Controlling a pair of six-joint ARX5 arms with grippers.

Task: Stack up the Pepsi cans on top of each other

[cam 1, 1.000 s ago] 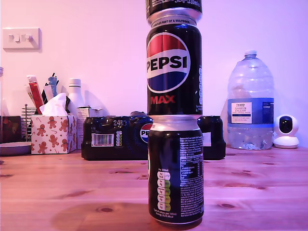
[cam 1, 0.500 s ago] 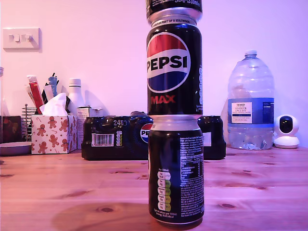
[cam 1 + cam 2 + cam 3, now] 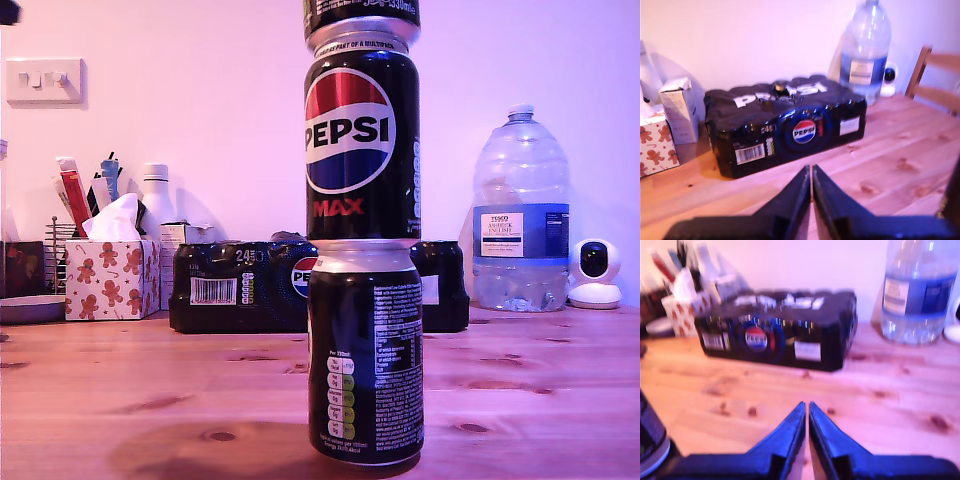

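Three black Pepsi cans stand stacked on the wooden table (image 3: pixel 120 390) in the middle of the exterior view. The bottom can (image 3: pixel 365 355) shows white nutrition text. The middle can (image 3: pixel 362 140) shows the globe logo, and only the base of the top can (image 3: pixel 360 12) is in frame. My first gripper (image 3: pixel 811 172) is shut on nothing and points at the multipack (image 3: pixel 785 125). My second gripper (image 3: pixel 806 410) is also shut and empty above bare table, with the lower part of one can (image 3: pixel 649 440) close beside it. Neither gripper touches a can.
Behind the stack lie the shrink-wrapped multipack (image 3: pixel 240 285), a big water bottle (image 3: pixel 520 215), a small white camera (image 3: pixel 595 272), a gingerbread tissue box (image 3: pixel 110 275) and a rack of utensils (image 3: pixel 85 200). A wooden chair (image 3: pixel 935 75) stands past the table. A dark shape (image 3: pixel 8 10) shows in the exterior view's top left corner.
A small dark shape has come into the exterior view's top left corner. The can stack has not moved.
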